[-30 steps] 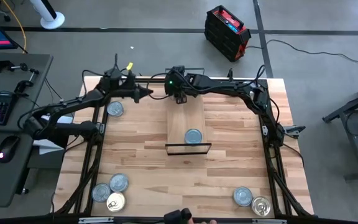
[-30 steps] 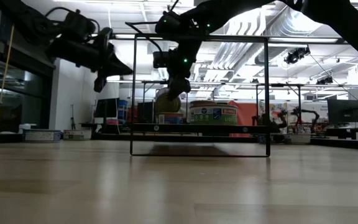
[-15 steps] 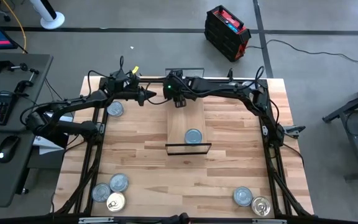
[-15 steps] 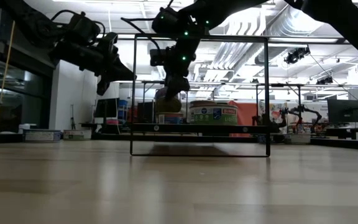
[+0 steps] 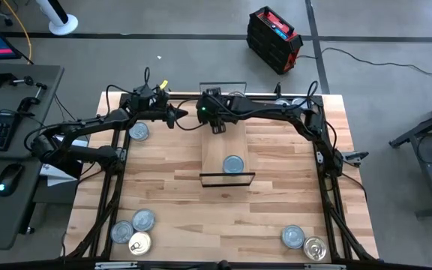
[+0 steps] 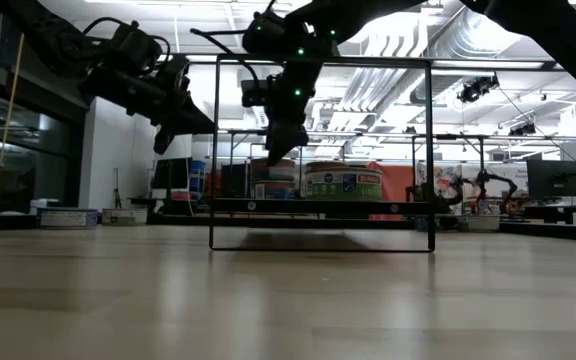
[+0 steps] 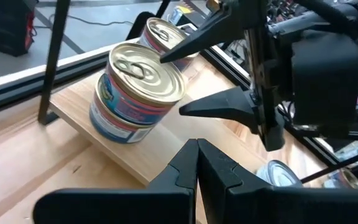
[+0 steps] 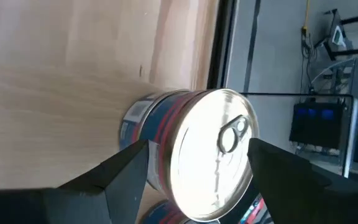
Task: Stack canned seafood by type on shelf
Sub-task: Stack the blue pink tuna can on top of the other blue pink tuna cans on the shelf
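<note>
Presently, counter (image 5: 276, 187): broad wood top carrying all stock. Shelf (image 5: 223, 146): light plank with black wire ends, mid-counter. On its far end, a two-high stack of ring-pull tins (image 7: 135, 93); on its near end, one blue-grey-topped tin (image 5: 233, 164). Loose tins (image 5: 142, 220) lie at both near corners, well apart from the shelf. My right jaws (image 8: 194, 171) stand apart, just short of the top tin. My left jaws (image 7: 196, 168) are together, empty, hovering well to the left of that stack. Handling, by my judgement: tins rigid, dense for their size, slick-walled; take hold across the cylindrical wall below the rim, never the pull tab.
</note>
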Action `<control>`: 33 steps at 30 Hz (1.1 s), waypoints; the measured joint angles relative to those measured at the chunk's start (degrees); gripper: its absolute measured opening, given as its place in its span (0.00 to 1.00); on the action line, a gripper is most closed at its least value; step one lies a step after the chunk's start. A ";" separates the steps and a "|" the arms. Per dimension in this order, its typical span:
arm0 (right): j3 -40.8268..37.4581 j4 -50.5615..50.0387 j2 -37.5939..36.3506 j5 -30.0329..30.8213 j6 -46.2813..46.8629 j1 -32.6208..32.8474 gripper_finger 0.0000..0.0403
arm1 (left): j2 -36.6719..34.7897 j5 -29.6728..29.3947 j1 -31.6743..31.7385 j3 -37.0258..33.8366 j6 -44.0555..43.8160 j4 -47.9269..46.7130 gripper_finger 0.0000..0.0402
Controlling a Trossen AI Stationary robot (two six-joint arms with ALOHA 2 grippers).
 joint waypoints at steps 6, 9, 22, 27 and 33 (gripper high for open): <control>0.00 -0.09 0.00 0.05 0.42 0.03 0.65 | 0.00 0.30 0.00 0.00 1.24 0.02 0.00; 0.01 -0.02 -0.42 -0.06 0.33 0.51 0.65 | -0.18 4.09 0.02 0.00 1.53 0.10 0.00; 15.51 -14.26 -1.73 -12.98 19.76 1.12 0.66 | -11.85 14.02 -2.95 0.00 0.65 -4.65 0.00; 20.51 -22.75 -1.75 -19.19 26.71 1.10 0.66 | -14.40 10.91 -6.92 -1.93 -1.14 -4.11 0.00; 21.04 -39.33 -1.75 -32.99 27.76 2.13 0.66 | -14.49 6.17 -13.66 -5.55 -9.52 3.83 0.00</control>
